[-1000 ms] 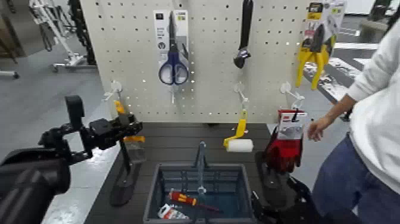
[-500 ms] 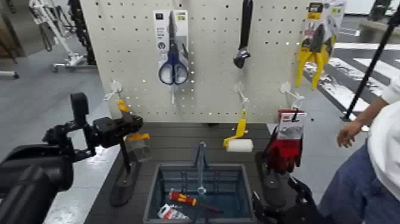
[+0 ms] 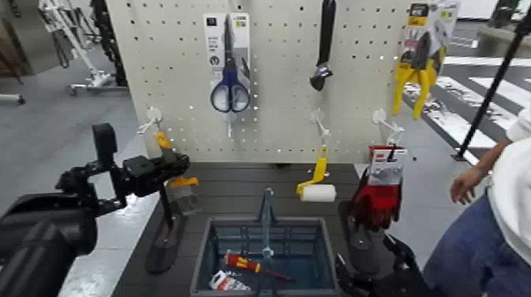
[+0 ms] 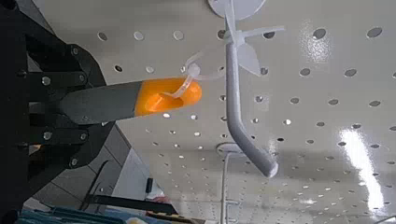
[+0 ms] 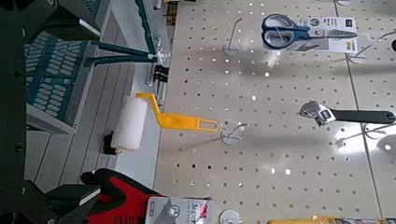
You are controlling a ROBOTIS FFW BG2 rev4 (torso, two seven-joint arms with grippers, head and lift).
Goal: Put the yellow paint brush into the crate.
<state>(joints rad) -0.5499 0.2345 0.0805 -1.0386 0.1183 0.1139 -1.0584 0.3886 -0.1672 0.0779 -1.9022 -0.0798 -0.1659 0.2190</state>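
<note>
The yellow paint brush (image 3: 182, 184) hangs upright at the left of the pegboard, orange-yellow tip (image 3: 161, 141) up, grey bristles down. My left gripper (image 3: 167, 163) is shut on its dark handle. In the left wrist view the brush's handle (image 4: 112, 103) runs out between the fingers, and its orange tip sits by a white hook (image 4: 245, 103). The blue-grey crate (image 3: 204, 237) stands on the dark table below and right of the brush, also seen as the crate (image 5: 56, 79) in the right wrist view. My right gripper (image 3: 378, 272) waits low at the front right.
Scissors (image 3: 230, 67), a wrench (image 3: 323, 47) and yellow pliers (image 3: 419, 67) hang on the pegboard. A yellow-handled roller (image 3: 318, 188) and red gloves (image 3: 378, 193) hang lower. A red screwdriver (image 3: 245, 265) lies in the crate. A person's hand (image 3: 465, 186) is at the right.
My left gripper has shut on the brush handle, and the bristles have swung slightly right. The person at the right has drawn back from the table.
</note>
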